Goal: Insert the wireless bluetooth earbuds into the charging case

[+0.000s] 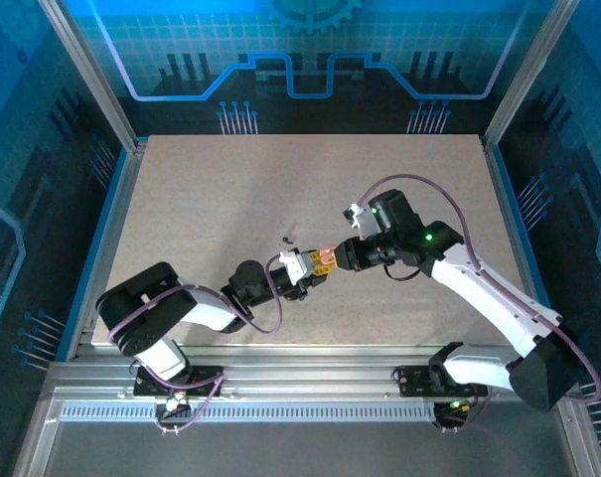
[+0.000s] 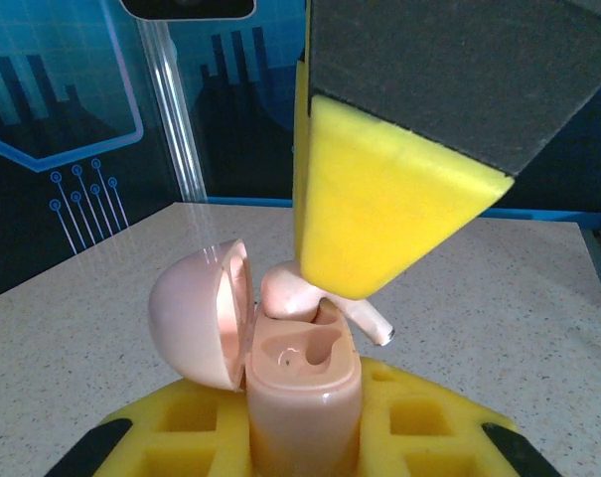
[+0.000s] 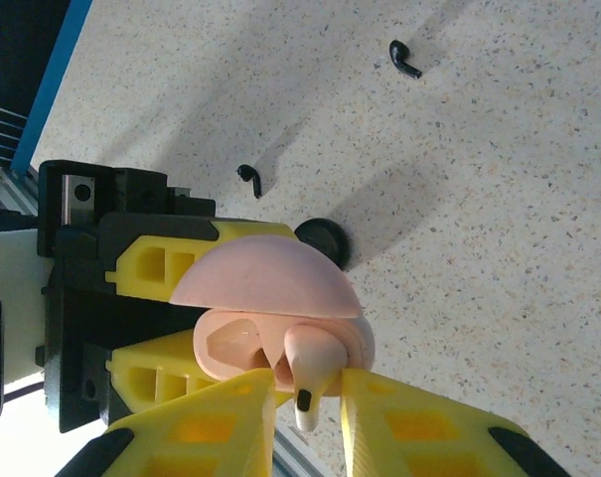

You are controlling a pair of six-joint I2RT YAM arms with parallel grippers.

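Speckled beige table (image 1: 230, 189) from above, and both arms reach in, elbows bent, to meet near the middle. The left gripper (image 1: 306, 266) and right gripper (image 1: 332, 256) are tip to tip. Two black earbuds (image 1: 287, 238) lie just beyond them on the table, mere specks.

Over to the left wrist: one pink case (image 2: 305, 397) is clamped upright by the left gripper. Its lid (image 2: 196, 313) is swung open to the left, and one socket is bare. One pink earbud (image 2: 288, 290) sits head-down at the other socket. Its stem pokes out right, half covered by a right finger pad (image 2: 379, 209).

Right wrist now: the pink earbud stands between two yellow fingers (image 3: 419, 437), close on both sides. Pinched or merely bracketed, I can't tell. One black disc (image 3: 323, 238) peeks from behind the lid, partly hidden.
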